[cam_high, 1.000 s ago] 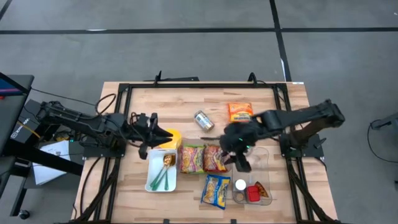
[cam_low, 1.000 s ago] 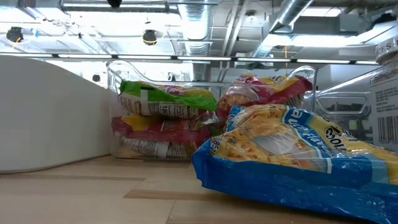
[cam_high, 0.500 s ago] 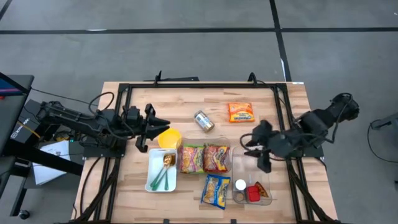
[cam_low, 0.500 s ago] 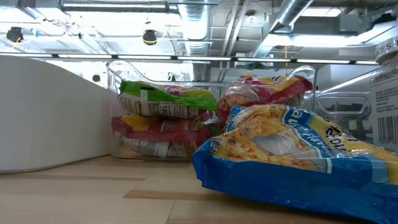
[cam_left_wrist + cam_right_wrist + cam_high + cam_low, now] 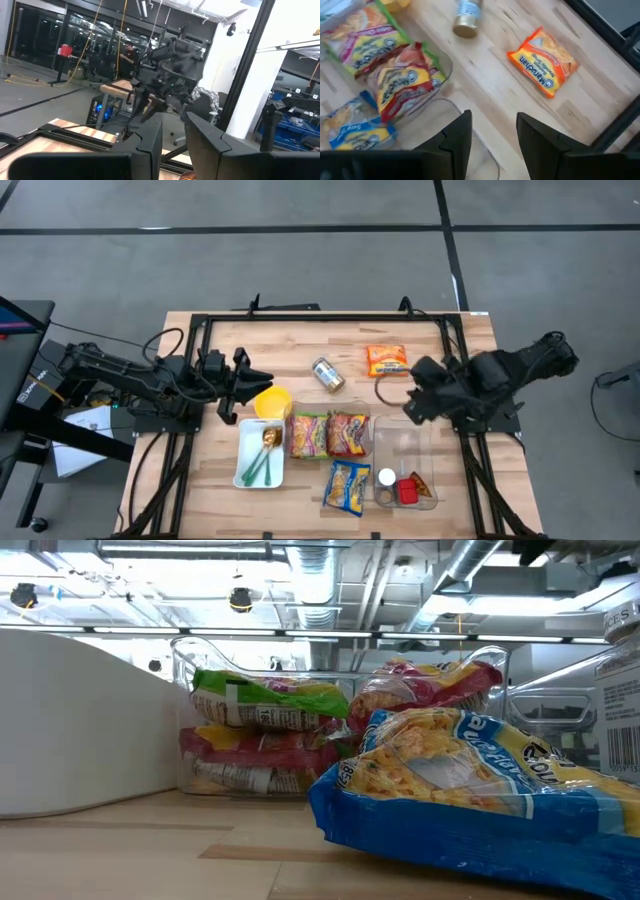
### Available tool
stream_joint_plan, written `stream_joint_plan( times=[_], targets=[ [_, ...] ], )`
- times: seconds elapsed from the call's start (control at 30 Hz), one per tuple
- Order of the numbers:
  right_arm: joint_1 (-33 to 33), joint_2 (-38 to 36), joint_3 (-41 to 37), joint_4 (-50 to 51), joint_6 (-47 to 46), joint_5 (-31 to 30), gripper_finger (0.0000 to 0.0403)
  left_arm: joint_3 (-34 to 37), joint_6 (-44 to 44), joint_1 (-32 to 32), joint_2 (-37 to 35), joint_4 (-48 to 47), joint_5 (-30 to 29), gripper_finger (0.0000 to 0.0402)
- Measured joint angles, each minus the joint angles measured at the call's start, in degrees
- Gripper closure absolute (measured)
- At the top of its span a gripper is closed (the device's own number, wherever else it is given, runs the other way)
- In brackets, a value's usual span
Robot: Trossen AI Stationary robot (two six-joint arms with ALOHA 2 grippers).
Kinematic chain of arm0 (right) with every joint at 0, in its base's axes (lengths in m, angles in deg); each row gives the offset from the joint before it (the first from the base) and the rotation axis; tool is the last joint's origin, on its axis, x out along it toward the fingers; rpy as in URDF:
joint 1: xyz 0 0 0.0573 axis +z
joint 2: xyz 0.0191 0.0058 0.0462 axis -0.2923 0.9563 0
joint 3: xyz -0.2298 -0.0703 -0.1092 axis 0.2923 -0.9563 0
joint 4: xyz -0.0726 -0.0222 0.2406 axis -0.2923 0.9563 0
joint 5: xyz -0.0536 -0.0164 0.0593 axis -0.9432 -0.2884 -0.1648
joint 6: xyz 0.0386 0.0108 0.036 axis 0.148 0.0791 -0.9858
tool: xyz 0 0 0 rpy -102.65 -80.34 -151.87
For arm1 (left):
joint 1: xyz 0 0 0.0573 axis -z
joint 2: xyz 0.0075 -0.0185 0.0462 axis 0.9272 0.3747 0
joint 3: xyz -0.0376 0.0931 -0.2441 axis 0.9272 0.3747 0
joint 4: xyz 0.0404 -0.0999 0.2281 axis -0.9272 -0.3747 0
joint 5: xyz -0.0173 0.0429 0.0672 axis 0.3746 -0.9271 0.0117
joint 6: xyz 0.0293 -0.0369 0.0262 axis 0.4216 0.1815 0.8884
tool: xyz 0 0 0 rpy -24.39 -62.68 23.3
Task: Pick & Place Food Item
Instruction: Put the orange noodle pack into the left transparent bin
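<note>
Nearby, orange noodle packet (image 5: 386, 360) lies unobstructed.

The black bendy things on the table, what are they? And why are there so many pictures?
They are two robot arms, and each ends in a two-finger gripper. Four cameras took the pictures at once. One looks straight down on the wooden table. One sits at table height, right behind a blue noodle bag. One rides on each arm's wrist.

From above, the left gripper waits by a yellow bowl. The right gripper hangs above the table with its fingers apart and nothing between them.

On the table lie an orange noodle packet, a can, a clear bin holding two more noodle packets, a white tray with spoons and a clear box of small foods.
</note>
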Motion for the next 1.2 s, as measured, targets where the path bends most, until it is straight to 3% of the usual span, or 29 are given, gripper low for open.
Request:
stream_joint_plan(
  times=[0.3,0.57,0.87,1.07,1.2],
  targets=[
    [-22.3,5.2,-2.4,-0.4,4.2,3.7,0.0255,0.0,0.0,0.0,0.0,-0.1,0.0,0.0325],
    [-39.8,12.5,-5.9,-11.5,9.4,9.8,0.0255,0.0,0.0,0.0,0.0,-0.2,0.2,0.0325],
    [-50.6,22.4,-6.2,-14.3,14.5,12.9,0.0255,0.0,-1.5,0.0,0.0,-0.6,1.1,0.0325],
    [-54.8,26.5,-6.2,-17.6,17.3,13.9,0.0255,0.0,-1.8,0.0,0.0,-3.0,1.4,0.0325],
    [-56.4,28.3,-8.6,-20.2,18.7,17.7,0.0255,0.0,-1.5,0.0,0.0,-3.3,1.4,0.0325]
  ],
)
